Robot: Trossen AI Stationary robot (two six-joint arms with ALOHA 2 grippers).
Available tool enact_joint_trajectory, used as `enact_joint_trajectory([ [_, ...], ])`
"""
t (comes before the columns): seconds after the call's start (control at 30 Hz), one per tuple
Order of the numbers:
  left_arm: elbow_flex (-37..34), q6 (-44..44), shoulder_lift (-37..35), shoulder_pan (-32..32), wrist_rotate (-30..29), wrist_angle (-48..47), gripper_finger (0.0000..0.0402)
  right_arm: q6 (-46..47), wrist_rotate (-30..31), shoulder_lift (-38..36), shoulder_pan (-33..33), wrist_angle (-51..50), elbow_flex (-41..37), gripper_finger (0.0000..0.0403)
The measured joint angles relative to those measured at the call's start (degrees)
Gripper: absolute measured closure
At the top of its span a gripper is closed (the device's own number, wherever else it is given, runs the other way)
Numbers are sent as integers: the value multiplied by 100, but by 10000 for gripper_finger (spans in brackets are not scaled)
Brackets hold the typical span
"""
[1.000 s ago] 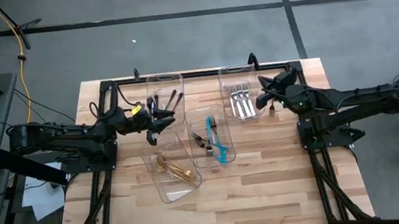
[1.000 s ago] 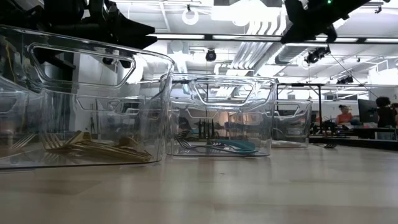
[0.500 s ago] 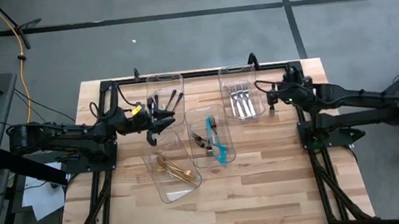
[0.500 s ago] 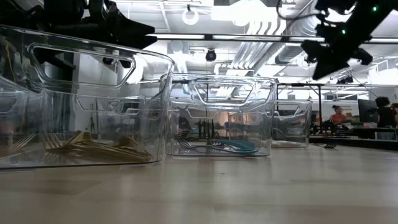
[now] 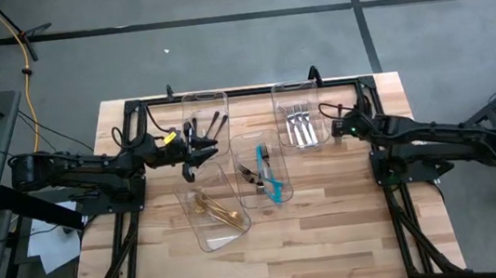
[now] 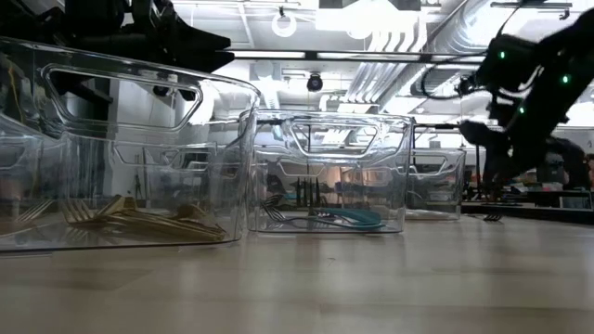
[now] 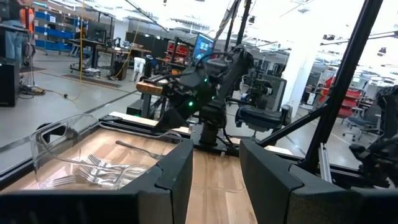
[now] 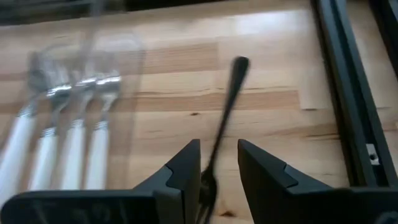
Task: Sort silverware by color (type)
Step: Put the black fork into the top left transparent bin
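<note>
Black and slim, a stray fork (image 8: 224, 118) lies on the wood just beside the silver bin (image 5: 301, 114), between the right gripper (image 8: 214, 165)'s parted fingers. Closing off-centre could skid it. The left gripper (image 5: 195, 148) hangs beside the black-utensil bin, fingers apart, empty.

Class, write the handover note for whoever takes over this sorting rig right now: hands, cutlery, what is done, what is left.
Hands: left hand open and empty, beside the bin of black utensils; right hand open, over a dark fork lying on the bare table next to the silver forks.
Done: gold utensils, black utensils and silver forks each in their own bin.
Left: bin the dark fork; the middle bin holds teal utensils plus what look like other forks, so check it.
</note>
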Motion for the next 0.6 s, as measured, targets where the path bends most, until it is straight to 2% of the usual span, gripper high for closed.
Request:
enact_joint_trajectory([
  [0.37, 0, 7, 0, 0, -10, 2, 275, 125, -270, 53, -606, 1457, -827, 300],
  [0.6, 0, 11, 0, 0, -23, 24, 275, 284, -429, 522, -693, 1979, -942, 300],
])
